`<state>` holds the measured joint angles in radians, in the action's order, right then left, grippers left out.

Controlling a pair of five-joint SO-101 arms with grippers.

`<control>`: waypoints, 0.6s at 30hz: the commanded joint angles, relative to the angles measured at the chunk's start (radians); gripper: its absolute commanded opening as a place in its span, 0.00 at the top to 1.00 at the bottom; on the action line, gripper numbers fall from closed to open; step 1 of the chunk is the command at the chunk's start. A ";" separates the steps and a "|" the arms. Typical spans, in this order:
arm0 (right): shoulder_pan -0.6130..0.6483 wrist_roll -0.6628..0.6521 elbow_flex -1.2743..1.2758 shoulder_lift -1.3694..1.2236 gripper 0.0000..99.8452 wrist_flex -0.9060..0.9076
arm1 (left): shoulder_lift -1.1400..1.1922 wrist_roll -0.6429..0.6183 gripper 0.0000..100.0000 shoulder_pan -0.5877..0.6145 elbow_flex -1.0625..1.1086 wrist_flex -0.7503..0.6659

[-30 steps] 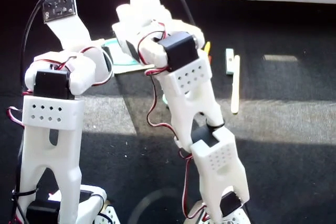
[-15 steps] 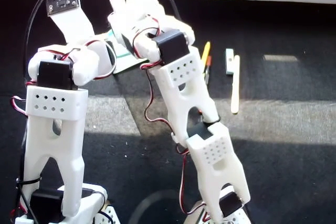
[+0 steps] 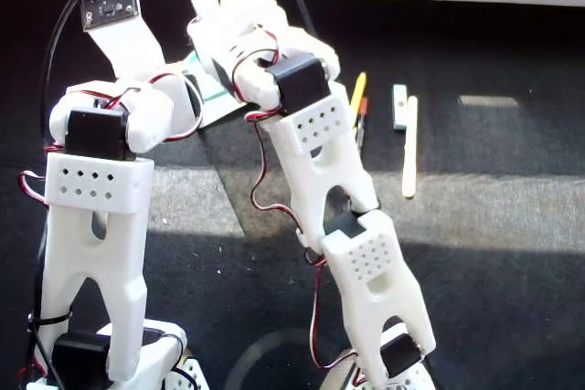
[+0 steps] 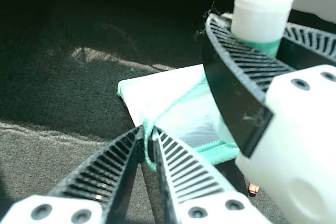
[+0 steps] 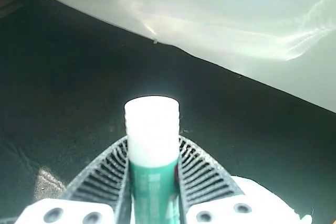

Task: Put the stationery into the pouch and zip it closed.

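In the left wrist view my left gripper [image 4: 148,141] is shut on the teal rim of the white and teal mesh pouch [image 4: 176,103], which lies on the dark mat. My right gripper [image 5: 152,142] is shut on a glue stick [image 5: 152,156] with a white cap and green body. The left wrist view has that glue stick [image 4: 261,11] upright just above the pouch's far side, between black ribbed fingers [image 4: 236,85]. In the high view a corner of the pouch [image 3: 212,98] peeks out between the two arms.
To the right of the arms on the mat lie a yellow pen [image 3: 357,90], a dark pen [image 3: 362,123], a small pale eraser-like block [image 3: 399,105] and a long pale yellow stick [image 3: 410,145]. A white wall borders the far edge.
Both arms have swung a little towards each other over the pouch, uncovering the two pens. In the last half second almost nothing moved.
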<state>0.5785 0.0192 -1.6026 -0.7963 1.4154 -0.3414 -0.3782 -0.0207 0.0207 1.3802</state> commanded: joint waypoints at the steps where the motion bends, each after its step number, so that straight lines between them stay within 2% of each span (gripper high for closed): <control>1: -0.041 0.002 -0.077 -0.068 0.99 -0.059 | 0.002 -0.012 0.99 -0.015 -0.008 0.032; 6: -0.044 0.002 -0.179 -0.166 0.99 -0.104 | 0.008 -0.012 0.99 -0.016 -0.091 0.058; 11: -0.045 0.000 -0.170 -0.090 0.99 -0.104 | 0.010 -0.012 0.99 -0.030 -0.183 0.103; 18: -0.051 -0.054 -0.170 -0.045 0.99 -0.093 | 0.019 -0.014 0.99 -0.041 -0.180 0.095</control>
<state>0.5631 -0.0176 -1.6794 -0.8700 1.3234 -0.3245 -0.3828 -0.0330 -0.1266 1.4553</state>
